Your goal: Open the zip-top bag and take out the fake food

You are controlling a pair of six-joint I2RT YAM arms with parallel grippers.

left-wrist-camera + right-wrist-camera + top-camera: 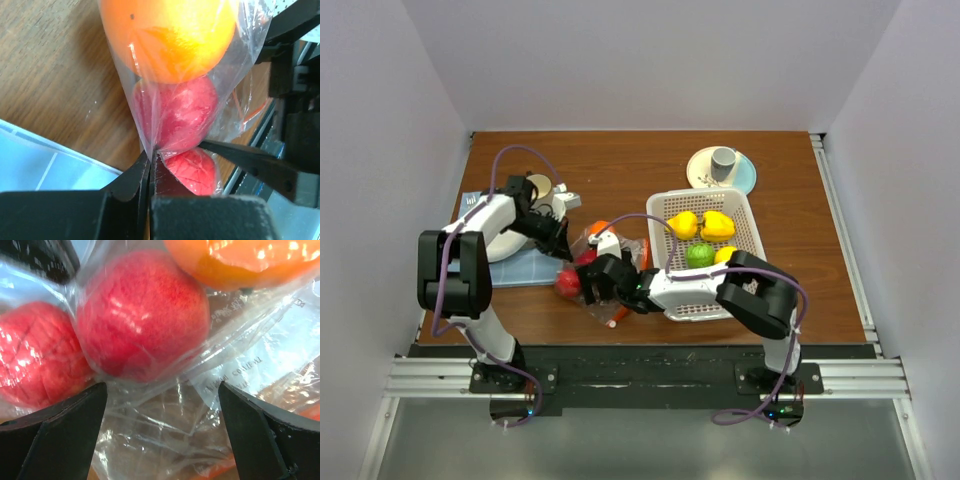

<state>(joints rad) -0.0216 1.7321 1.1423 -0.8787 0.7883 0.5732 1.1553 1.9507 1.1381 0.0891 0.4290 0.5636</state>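
Plastic film is bunched tight between the fingers of the left gripper (151, 159), which are clamped together on a fold of the zip-top bag (610, 262). From where I stand, the bag lies on the table just left of the white basket (740, 205), close against its left wall, though I cannot tell whether the two touch. Fake food (142, 315) shows through the clear plastic: an orange fruit (167, 35) on the side farthest from the left gripper, a red fruit (182, 112) pressed against it, and a second red piece (195, 172) with a scored skin nearest the pinched fold.

The right gripper (162, 390) reaches in from the basket's near left corner. Its fingers are splayed wide with only crumpled bag film lying between them, and they grip nothing. The red fruit bulges just ahead of the fingertips.

Inside the basket sit three yellow pieces (700, 225) and a green one (700, 254). Beyond the basket's far edge stands a plate (745, 175) carrying a grey cup (723, 162). Farther left of the basket, past the bag, a blue mat (525, 268) lies under the left arm.
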